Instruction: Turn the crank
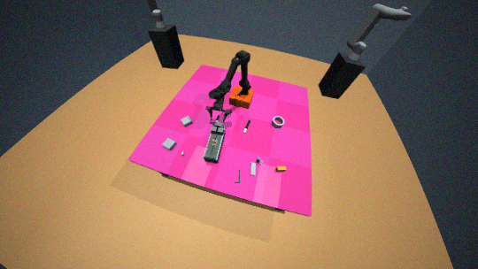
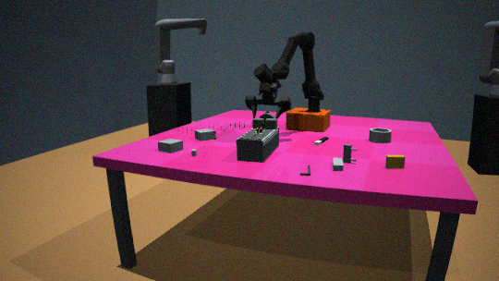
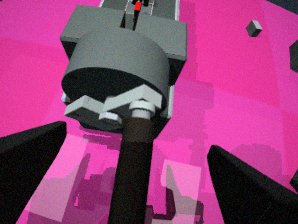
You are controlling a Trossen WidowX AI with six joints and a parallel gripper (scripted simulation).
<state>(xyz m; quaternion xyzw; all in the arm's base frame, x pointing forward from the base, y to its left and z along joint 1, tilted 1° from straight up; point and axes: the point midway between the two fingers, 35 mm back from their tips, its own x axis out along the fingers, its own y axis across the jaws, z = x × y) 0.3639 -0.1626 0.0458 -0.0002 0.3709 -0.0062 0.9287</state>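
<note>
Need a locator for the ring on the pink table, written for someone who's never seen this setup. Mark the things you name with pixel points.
On the pink tabletop (image 1: pixel 289 103) (image 2: pixel 416 185), find the orange block (image 1: pixel 235 101) (image 2: pixel 300 121) under the black arm. In the top view, the grey ring (image 1: pixel 273 125) (image 2: pixel 380 138) lies to the right of that block and slightly lower in the picture. It is round with an open middle, unlike the solid yellow block (image 1: pixel 281 169) (image 2: pixel 395 162) nearby.

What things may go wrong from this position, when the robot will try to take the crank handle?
The open gripper has the dark handle between its fingers with gaps on both sides, so closing off-centre might push the crank round. The fingers also reach close to the grey round hub and might knock it. The red pointer sits at the wrist view's top edge, so judging its level there may be unreliable.
</note>
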